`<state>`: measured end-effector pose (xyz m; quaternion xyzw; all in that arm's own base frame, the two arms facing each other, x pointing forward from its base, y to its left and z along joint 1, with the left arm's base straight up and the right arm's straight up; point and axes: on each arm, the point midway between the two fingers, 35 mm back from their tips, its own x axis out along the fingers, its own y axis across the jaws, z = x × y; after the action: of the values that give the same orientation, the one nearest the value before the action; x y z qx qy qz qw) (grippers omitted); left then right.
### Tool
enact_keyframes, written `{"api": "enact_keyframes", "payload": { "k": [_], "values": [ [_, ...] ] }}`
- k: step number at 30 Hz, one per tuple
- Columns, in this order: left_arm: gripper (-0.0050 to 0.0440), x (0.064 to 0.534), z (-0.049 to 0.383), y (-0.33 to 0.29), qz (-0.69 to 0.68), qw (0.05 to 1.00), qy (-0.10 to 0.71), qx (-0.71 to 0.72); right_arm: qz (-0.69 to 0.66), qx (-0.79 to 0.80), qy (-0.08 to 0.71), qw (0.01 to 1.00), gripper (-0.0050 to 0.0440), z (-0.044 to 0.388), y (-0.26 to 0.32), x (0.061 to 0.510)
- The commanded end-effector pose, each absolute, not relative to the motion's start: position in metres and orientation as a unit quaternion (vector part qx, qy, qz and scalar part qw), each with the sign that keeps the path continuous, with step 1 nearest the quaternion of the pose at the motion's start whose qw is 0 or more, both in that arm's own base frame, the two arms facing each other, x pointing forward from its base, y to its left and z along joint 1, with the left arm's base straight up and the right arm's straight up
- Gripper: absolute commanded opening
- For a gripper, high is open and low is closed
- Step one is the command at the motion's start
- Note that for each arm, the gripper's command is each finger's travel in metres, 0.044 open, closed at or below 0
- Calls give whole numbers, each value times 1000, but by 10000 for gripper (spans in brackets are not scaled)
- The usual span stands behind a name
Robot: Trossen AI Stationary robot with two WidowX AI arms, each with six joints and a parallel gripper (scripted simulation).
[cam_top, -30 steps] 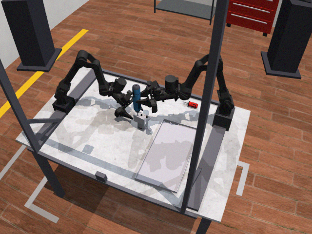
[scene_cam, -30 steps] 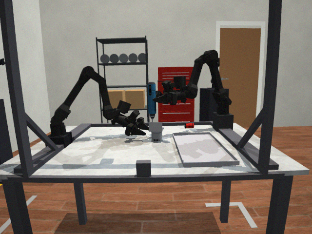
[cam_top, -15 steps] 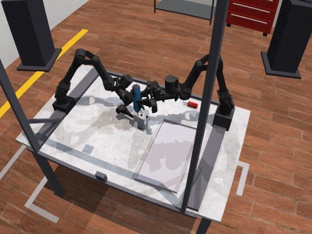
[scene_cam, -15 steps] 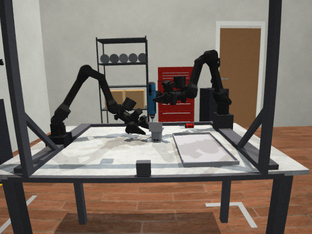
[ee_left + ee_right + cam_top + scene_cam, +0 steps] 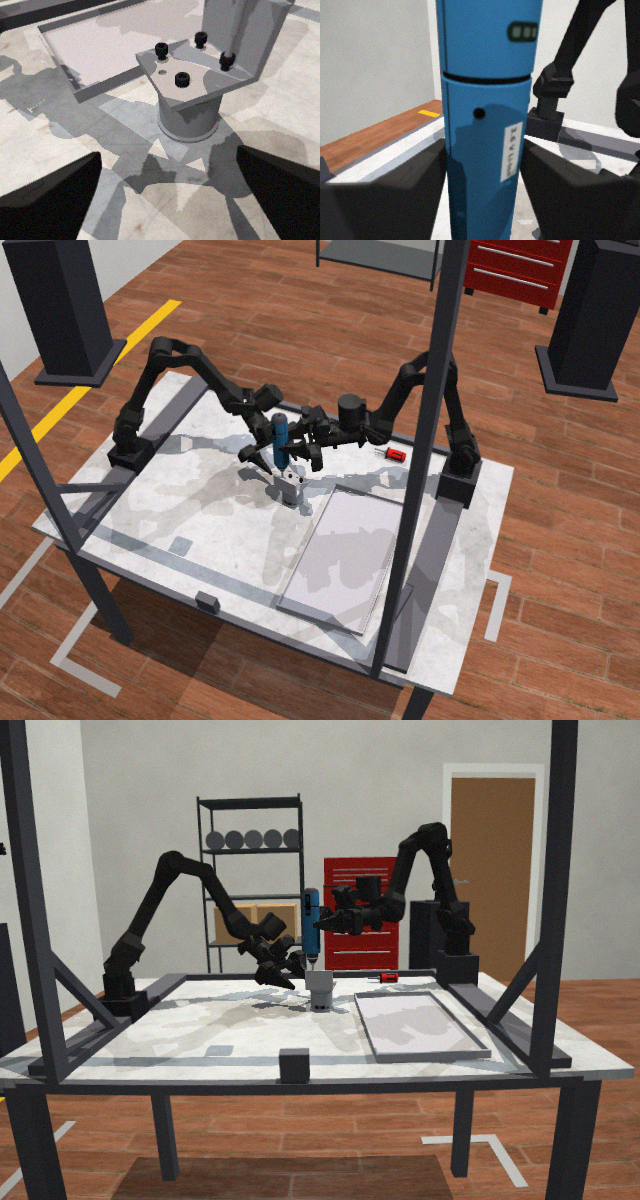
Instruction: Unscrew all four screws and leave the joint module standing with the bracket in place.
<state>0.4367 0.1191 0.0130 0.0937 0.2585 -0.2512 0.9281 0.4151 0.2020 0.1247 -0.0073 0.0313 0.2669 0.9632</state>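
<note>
My left pincer (image 5: 268, 459) (image 5: 298, 982) (image 5: 169, 155) is spread wide with nothing between its fingers, tilted down toward the bench (image 5: 206, 550) (image 5: 170, 1035) (image 5: 27, 182) (image 5: 585, 163), just beside the joint module (image 5: 290, 500) (image 5: 321, 999) (image 5: 187, 120). The module stands upright on the bench, and the bracket (image 5: 285, 486) (image 5: 318, 979) (image 5: 265, 35) sits on top of it, one plate lying flat and the other rising from its edge.

In my left wrist view, the first screw (image 5: 161, 50) stands proud of the flat plate near a small bare hole (image 5: 162, 72). Next comes the nearest screw (image 5: 182, 79), sitting lower, then the far screw (image 5: 200, 39), raised, and the last screw (image 5: 226, 61), close to the upright plate. So all four are at the bracket; how far each is loosened I cannot tell.

The electric driver (image 5: 280, 441) (image 5: 311, 926) (image 5: 482, 125) stands upright above the bracket, its bit (image 5: 312, 965) (image 5: 235, 30) reaching down to the last screw. Whether it is turning I cannot tell. My right pincer (image 5: 283, 444) (image 5: 314, 925) (image 5: 482, 145) pinches its blue barrel from the side.

Further right, the tray (image 5: 320, 621) (image 5: 431, 1056) (image 5: 107, 86) lies flat on the bench, and behind it lies the red screwdriver (image 5: 396, 454) (image 5: 389, 977), shaft pointing left.

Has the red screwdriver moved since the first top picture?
No; in the top view, the red screwdriver lies where it did relative to the tray.
</note>
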Motion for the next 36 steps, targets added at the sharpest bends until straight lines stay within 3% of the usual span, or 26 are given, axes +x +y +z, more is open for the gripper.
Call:
{"api": "enact_keyframes", "payload": {
  "k": [1,19,26,28,33,36],
  "values": [
    [400,443,43,124,-273,923,245,119,268,-3,19,963,160,136,203,416],
    [400,430,80,116,-363,894,233,123,268,-3,19,963,160,136,203,416],
    [232,429,91,108,-388,886,224,121,268,-3,19,963,160,136,203,416],
    [232,429,91,108,-388,886,224,121,268,-3,19,963,160,136,203,416],
    [112,437,71,95,-389,884,235,109,268,-3,19,963,160,136,203,416],
    [100,447,60,82,-389,884,236,107,268,-3,19,963,160,136,203,416]
  ]
}}
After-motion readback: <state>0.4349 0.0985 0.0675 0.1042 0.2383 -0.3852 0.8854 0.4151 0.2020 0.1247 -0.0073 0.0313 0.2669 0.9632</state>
